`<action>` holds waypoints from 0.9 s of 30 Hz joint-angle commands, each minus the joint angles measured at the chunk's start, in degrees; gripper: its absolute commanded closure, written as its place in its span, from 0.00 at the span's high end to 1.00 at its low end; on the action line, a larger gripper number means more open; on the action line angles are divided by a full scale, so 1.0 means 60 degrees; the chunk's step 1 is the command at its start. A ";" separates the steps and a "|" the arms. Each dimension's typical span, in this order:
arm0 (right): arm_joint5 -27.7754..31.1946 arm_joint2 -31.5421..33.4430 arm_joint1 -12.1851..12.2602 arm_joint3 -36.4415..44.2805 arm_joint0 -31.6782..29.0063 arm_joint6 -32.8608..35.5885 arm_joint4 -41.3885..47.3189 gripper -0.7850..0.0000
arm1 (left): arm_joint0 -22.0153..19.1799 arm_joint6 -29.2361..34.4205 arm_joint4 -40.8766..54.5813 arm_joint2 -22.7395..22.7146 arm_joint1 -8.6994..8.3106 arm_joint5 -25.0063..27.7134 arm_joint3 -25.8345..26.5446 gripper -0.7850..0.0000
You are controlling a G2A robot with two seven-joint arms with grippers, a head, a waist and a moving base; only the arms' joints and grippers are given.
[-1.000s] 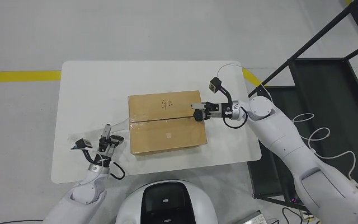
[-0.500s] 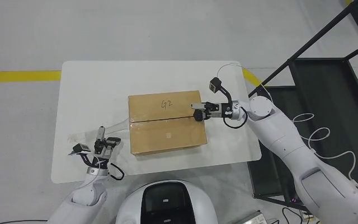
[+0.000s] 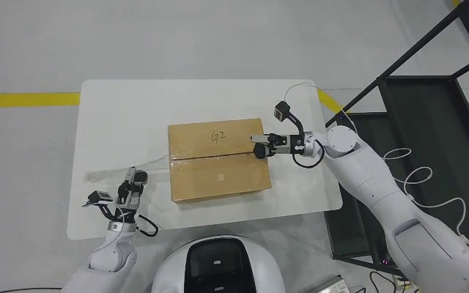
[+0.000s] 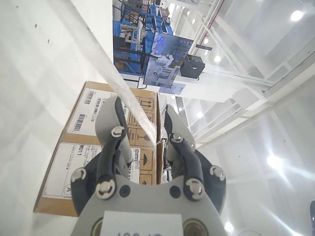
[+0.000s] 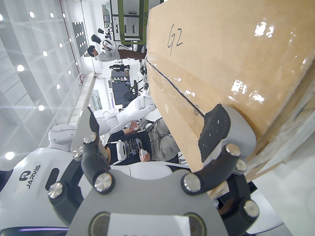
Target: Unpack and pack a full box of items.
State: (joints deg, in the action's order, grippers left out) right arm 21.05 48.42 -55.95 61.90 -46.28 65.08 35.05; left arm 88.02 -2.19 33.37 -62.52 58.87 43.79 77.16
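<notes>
- The box (image 3: 218, 161) sits in the middle of the table (image 3: 117, 110) with its flaps shut. The seam (image 3: 216, 154) runs lengthwise across its top.
- The right gripper (image 3: 256, 144) is at the box's right end, level with the seam, with its jaws spread wide. One pad (image 5: 215, 133) rests against the cardboard at the top edge and the other hangs in free air, so nothing is grasped.
- The left gripper (image 4: 142, 103) is off the box's left end, near the table's front edge, jaws apart. A clear strip of tape (image 4: 103, 57) runs between them towards the box. It may be sticking to one pad, but the view is too poor to say.
- The box is stiff corrugated card and, being full by the task, probably heavy. It is better slid or steadied than lifted by one gripper.
- The top shines with a film along the seam, so pads are likely to slip there. Bare card at the ends and corners should give a surer hold.
- To open it, the best hold is a flap's free edge at the seam, near an end where a finger can get under. The card will bend at the fold without tearing.
- The tape is thin, limp and sticky. It will probably cling to rubber and need a wipe against the table to come off.
</notes>
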 commanded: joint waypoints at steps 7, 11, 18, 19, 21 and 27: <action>0.0000 0.0000 0.0000 0.0000 0.0000 0.0000 0.0000 1.00 | 0.0345 0.0065 -0.0301 -0.0525 0.0053 0.0216 0.0579 0.09; 0.0000 0.0000 0.0000 0.0000 0.0000 0.0000 0.0000 1.00 | 0.0487 0.0052 -0.0740 -0.0775 0.0075 0.0204 0.1104 0.00; 0.0000 0.0000 0.0000 0.0000 0.0000 0.0000 0.0000 1.00 | 0.0797 -0.0263 -0.2060 -0.1109 0.0145 0.0115 0.2117 0.00; 0.0000 0.0000 0.0000 0.0000 0.0000 0.0000 0.0000 1.00 | 0.0829 -0.0299 -0.2276 -0.1149 0.0156 0.0046 0.2231 0.00; 0.0000 0.0000 0.0000 0.0000 0.0000 0.0000 0.0000 1.00 | 0.0880 -0.0379 -0.2684 -0.1195 0.0183 -0.0093 0.2442 0.00; 0.0000 0.0000 0.0000 0.0000 0.0000 0.0000 0.0000 1.00 | 0.0905 -0.0370 -0.3772 -0.1121 0.0280 -0.0572 0.2936 0.00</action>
State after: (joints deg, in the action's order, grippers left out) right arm 21.05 48.42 -55.95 61.90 -46.28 65.08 35.05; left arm 93.47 -4.39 12.41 -69.51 60.42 41.10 94.32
